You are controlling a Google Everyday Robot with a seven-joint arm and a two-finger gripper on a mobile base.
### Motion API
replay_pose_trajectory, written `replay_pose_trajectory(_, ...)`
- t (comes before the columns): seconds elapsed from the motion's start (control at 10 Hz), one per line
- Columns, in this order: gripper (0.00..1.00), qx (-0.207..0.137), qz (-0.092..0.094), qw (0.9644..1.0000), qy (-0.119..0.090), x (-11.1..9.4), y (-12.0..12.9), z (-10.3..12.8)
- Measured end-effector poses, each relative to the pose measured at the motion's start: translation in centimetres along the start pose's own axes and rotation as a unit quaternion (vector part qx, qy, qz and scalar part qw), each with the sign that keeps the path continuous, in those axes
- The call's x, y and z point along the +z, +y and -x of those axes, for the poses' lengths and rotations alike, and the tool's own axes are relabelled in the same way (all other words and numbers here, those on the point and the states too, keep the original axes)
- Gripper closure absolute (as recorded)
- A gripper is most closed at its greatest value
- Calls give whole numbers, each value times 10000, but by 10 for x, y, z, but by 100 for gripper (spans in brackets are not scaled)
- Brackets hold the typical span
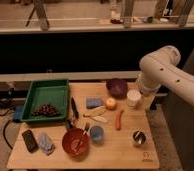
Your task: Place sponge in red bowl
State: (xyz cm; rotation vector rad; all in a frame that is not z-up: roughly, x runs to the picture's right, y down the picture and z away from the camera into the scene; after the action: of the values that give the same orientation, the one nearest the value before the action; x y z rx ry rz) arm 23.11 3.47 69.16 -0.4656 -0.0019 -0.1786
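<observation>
Nothing of the task is done yet, judging by how things lie. On the wooden table (pixel 117 152) the white robot arm (pixel 162 65) bends in from the right and ends over the far right edge. The green tray (pixel 46 90) sits at the far left with a dark cluster (pixel 45 109) in its near part. The red bowl (pixel 65 141) stands at the near edge, left of centre, with the light-blue cup (pixel 96 133) just beside it on the right. The sponge (pixel 94 102) lies flat near the middle of the table, well apart from the bowl and farther back, with no part of the robot touching it. The gripper (pixel 143 91) hangs by the white cup (pixel 134 97), to the right of the sponge, spread wide and holding nothing. Reaching, grasping, carrying and dropping all remain.

Most of the gripper merges with the end of the arm and the white cup, so its outline is hard to trace. Something pale lies inside the red bowl; I cannot tell what. The dark cluster in the tray is too blurred to name.
</observation>
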Motion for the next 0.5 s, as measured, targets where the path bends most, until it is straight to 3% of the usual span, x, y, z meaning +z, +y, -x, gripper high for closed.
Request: replay_pose_trajectory(0.5, 20, -394, -179, 9991, -4, 3, -28, 21)
